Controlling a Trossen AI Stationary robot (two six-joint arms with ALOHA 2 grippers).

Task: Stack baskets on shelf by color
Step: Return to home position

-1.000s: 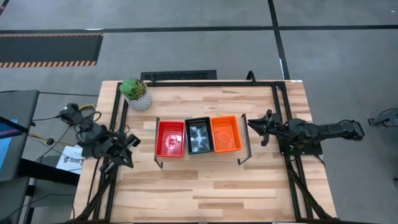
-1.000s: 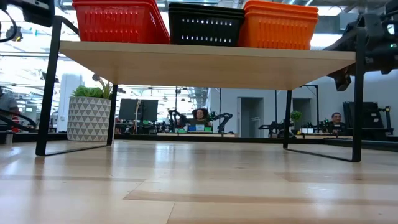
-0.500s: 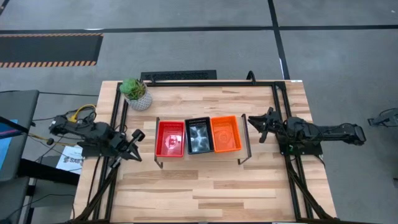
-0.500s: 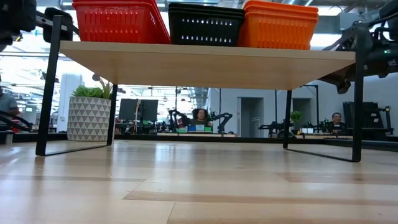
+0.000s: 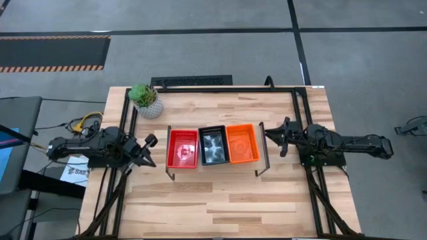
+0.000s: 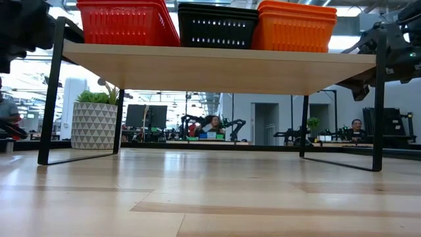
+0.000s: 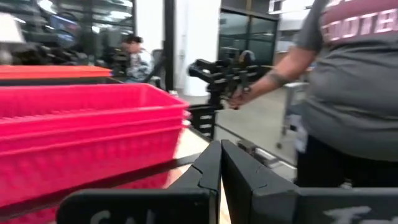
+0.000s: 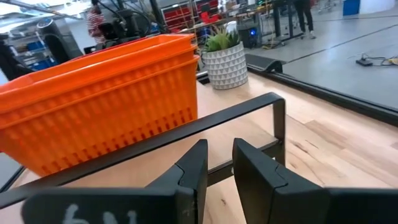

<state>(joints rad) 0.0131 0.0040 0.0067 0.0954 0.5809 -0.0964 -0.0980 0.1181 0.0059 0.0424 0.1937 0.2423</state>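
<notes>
the job looks all but finished: the red stack [image 5: 183, 148], black stack [image 5: 213, 145] and orange stack [image 5: 242, 143] sit side by side on the shelf [image 6: 217, 66], each colour nested into itself. how many baskets each pile holds is hard to tell.

the left tool [image 7: 220, 149], fingers pressed together and holding nothing, hangs off the shelf's red end. the right tool [image 8: 219, 146], fingers slightly parted and empty, sits just beside the orange end, facing the shelf's black end rail [image 8: 186, 134].

the main risk i see is in pulling away. if the right tool drifts inward or dips, it could hook that thin rail and jolt the whole shelf. the baskets look light and only rest in place, so a knock might slide a pile askew or off the edge. a person [image 7: 354, 93] shows beyond the left arm, so a wide swing outward would be unwise.

the baskets are shallow rectangular plastic mesh with slotted walls and thick rims. the shelf is a smooth pale wood board on slim metal legs, and the desk [image 5: 220, 200] is banded light wood. a faceted white pot [image 5: 149, 107] with a green plant stands well apart.
</notes>
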